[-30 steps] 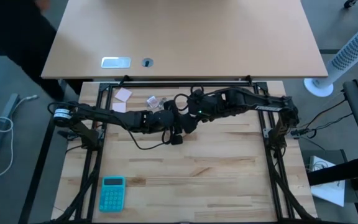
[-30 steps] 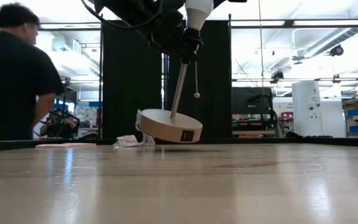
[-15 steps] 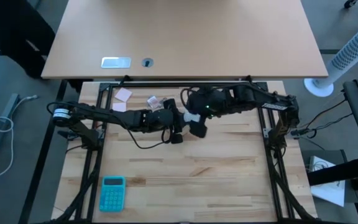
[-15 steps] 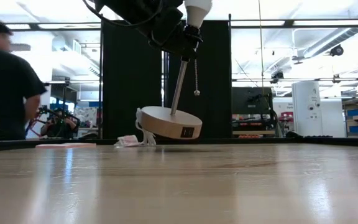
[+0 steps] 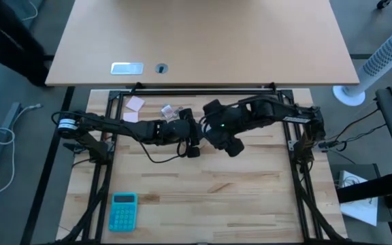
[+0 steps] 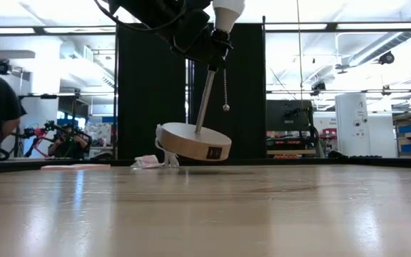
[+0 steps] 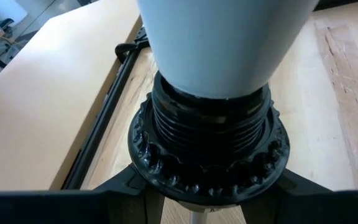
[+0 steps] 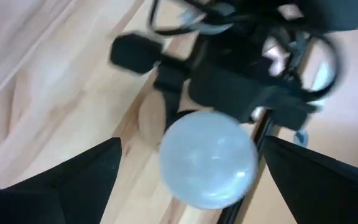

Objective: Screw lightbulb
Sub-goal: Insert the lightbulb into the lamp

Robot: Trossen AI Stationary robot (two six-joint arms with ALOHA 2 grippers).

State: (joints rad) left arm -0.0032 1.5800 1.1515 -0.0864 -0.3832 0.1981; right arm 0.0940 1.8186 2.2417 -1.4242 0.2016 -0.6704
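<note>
Two spread right fingers [image 8: 73,180] flank the lightbulb [image 8: 208,158] untouched; left fingers' [image 7: 129,196] state unclear.

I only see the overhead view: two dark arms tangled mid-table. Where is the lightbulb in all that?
Observer: Left wrist view: the pale white frosted lightbulb sits in a black threaded socket, gripped by the left hand.
Visitor: Is the lamp upright?
Observer: No; the low view shows its round wooden base tilted.
Visitor: And the right hand?
Observer: The right hand is open, fingers either side of the bulb, not touching.
</note>
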